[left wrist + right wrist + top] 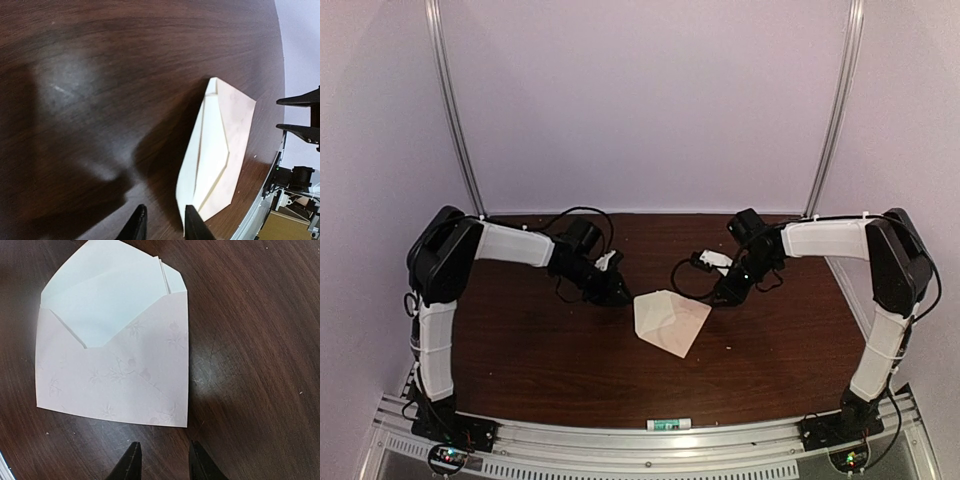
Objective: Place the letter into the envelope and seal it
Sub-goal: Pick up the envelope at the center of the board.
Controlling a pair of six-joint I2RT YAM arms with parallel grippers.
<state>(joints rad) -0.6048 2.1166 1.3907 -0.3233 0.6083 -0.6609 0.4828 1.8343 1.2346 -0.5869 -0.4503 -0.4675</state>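
The envelope lies flat mid-table, a cream-tan rectangle with a faint printed pattern. The letter is tucked into its pocket, and its pale top shows above the V-shaped opening. In the left wrist view the envelope runs edge-on, with the letter as a cream wedge. My left gripper is open beside the envelope's left edge, one fingertip close against the paper. My right gripper is open just short of the envelope's near edge. Neither holds anything.
The dark wood table ends at a metal rail in front, where a small white and green tube lies. Two slanted metal posts stand before the back wall. A cardboard box sits past the table edge.
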